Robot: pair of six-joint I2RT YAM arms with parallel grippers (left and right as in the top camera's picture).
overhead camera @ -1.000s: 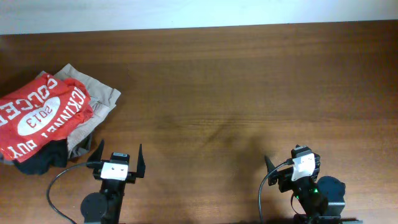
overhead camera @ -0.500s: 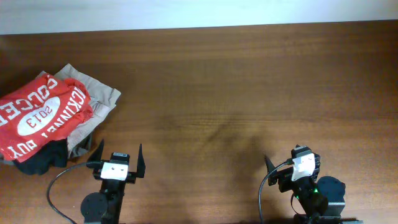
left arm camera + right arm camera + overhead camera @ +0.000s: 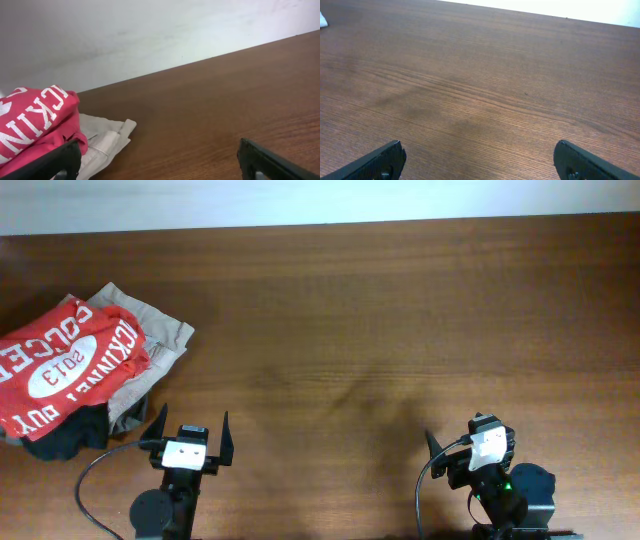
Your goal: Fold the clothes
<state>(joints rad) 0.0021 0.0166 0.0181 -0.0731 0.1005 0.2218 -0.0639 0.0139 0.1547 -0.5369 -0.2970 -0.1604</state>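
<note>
Down at the near edge of the worktop, toward the left: left gripper, released, black fingers splayed wide apart and holding nothing. A thin black cable looping out beside its arm. Toward the right, at the same near edge: right gripper, likewise released (seen from its wrist camera only as two dark tips in the bottom corners), hovering over bare wood grain and touching no cloth.

Farther back, on the left side: the clothes, heaped in a loose unfolded pile just beyond and to the left of the left gripper, apart from it. Lowest and nearest, a dark garment poking out from under the heap. On top, a red shirt, crumpled, with white lettering and "2013" in a white oval. Behind and to its right, a beige garment, rumpled, one edge spilling onto the wood.

Beyond all that, open brown worktop running across to the right. At the far edge, a pale wall.
</note>
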